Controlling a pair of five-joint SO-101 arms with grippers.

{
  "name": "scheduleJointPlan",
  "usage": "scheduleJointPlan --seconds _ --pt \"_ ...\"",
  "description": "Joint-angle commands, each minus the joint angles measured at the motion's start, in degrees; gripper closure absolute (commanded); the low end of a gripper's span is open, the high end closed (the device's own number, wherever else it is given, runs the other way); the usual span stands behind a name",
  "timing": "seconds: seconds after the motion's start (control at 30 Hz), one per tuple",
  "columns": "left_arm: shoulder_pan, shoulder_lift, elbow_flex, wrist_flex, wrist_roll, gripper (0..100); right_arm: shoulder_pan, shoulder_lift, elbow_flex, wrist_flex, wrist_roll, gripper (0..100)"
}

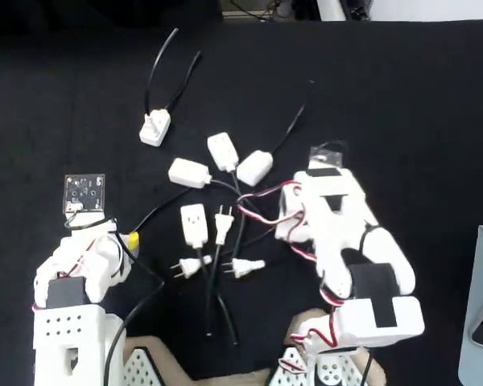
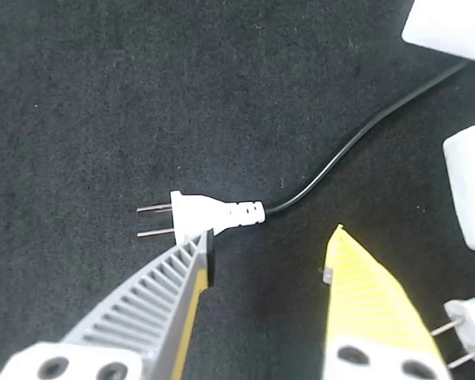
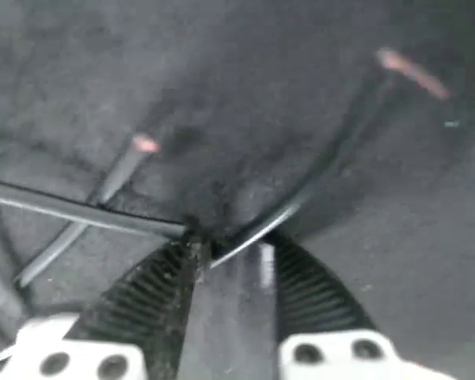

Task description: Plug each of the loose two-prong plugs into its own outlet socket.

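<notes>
Item, left gripper [image 2: 271, 236]: one grey and one yellow finger, standing well apart above the black cloth [image 2: 103, 95], nothing held. Just past the grey fingertip [image 2: 182, 273], which meets its edge in the wrist view (contact we cannot confirm), lies the nearest plug [image 2: 210, 214]. It is flat on the cloth, its two bare prongs pointing away from its black cord [image 2: 340, 162]. We judge the plug light and rigid, of smooth moulded plastic that may slip or swivel under a loose pinch. The cord looks thin and limp, yet likely to drag and twist the plug once lifted. Best hold, in our view: across the white body behind the prongs and ahead of the ribbed collar, never on prongs or cord. Item, right gripper [image 3: 233, 241]: low over the cloth with a thin cable [image 3: 261, 226] crossing at its tip; whether it is clamped on that cable we cannot tell. Item, from above: three loose plugs [image 1: 191, 267] lie between the two arms, their cords crossing one another. The white outlet sockets [image 1: 194, 225] are scattered just beyond them, none visibly fixed down, so we expect a socket to slide under a push unless braced. Surface: matte cloth, soft, probably offering some grip. Surroundings: a small square card [image 1: 84, 195] near the left arm, a grey bin [image 1: 479, 314] at the table's right edge, a pale board [image 1: 173, 366] beneath the arm bases.
</notes>
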Motion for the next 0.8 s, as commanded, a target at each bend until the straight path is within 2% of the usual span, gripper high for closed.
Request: scheduleJointPlan --seconds 0.0,0.2,0.6,0.77 --pt "-0.48 -0.62 -0.48 -1.23 -0.53 76 0.53 -0.75 -3.38 -7.3 4.57 98.2" --pt "-0.48 -0.62 -0.48 -1.23 -0.53 76 0.53 -7.25 -3.03 -7.03 5.01 98.7" --pt "-0.22 -0.62 -0.48 -1.23 -0.53 76 0.09 -24.57 -3.38 6.77 4.57 98.7" --pt "-0.22 -0.62 -0.48 -1.14 -0.53 76 -0.09 -28.7 -3.38 5.89 5.89 98.7"
